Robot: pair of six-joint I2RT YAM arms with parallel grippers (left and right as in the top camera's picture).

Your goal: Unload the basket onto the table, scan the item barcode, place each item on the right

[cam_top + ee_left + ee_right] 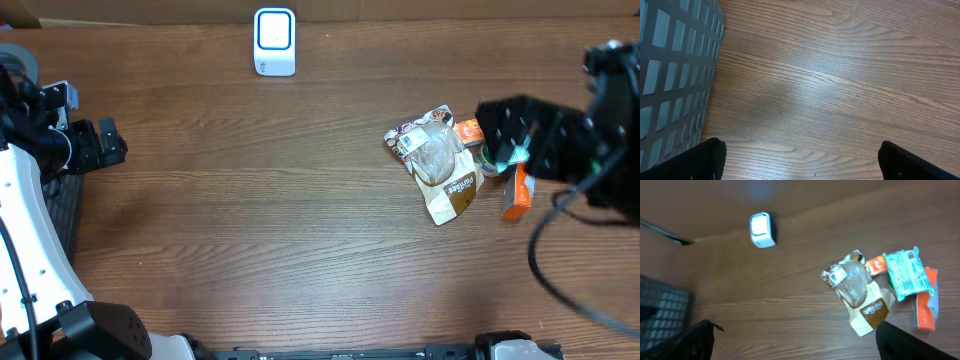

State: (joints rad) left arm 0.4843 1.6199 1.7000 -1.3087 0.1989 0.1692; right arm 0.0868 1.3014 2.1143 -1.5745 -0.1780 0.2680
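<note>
A white barcode scanner [274,42] [761,230] stands at the table's far edge. To the right lies a small pile of items: a brown and white pouch [440,160] [862,297], a teal packet [907,272] and an orange packet [517,192] [926,307]. My right gripper [497,128] [800,345] hovers above the pile, open and holding nothing; its arm hides most of the teal packet from overhead. At the far left, my left gripper [105,143] [802,162] is open over bare wood, far from the items.
A grey mesh basket [670,75] [65,215] sits at the left edge beside the left arm. A second orange packet [876,265] pokes out behind the pouch. A black cable [545,270] loops below the right arm.
</note>
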